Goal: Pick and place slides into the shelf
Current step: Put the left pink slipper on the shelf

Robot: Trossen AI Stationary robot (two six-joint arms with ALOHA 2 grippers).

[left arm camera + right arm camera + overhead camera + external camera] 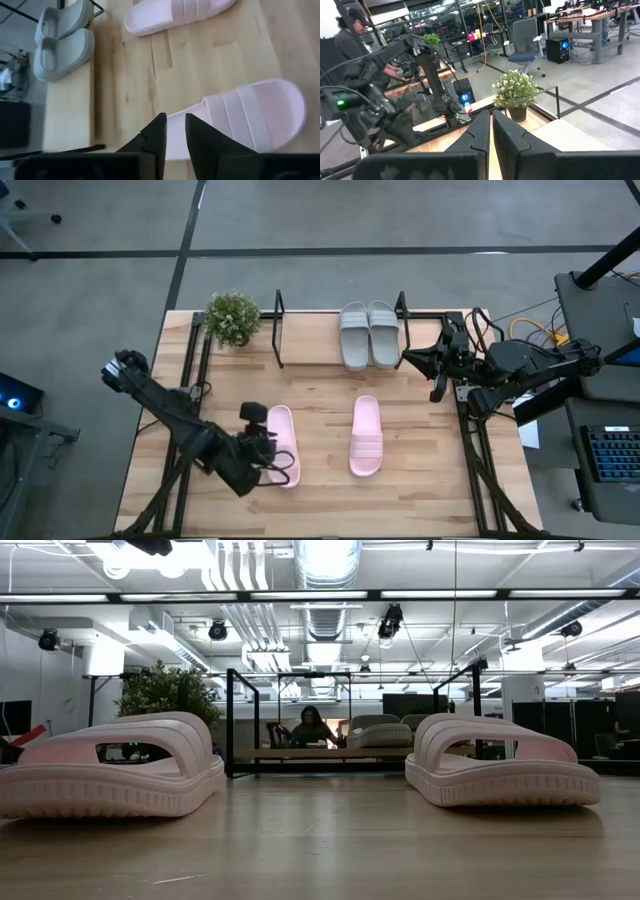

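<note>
From above, two grey slides [368,334] sat in the shelf [279,330], two pink slides [366,436] lay on the worktop [320,400] before it, and the right hand [410,360], clenched empty, hung beside the shelf's end. Wrist view: the left hand [175,131] was nearly shut well above a pink slide, holding nothing.

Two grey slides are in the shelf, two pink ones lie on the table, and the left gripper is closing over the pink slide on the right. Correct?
Not quite. The left gripper is above the left-hand pink slide, not the right-hand pink slide; the high view shows it. The grey slides are in the shelf, as you say.
</note>
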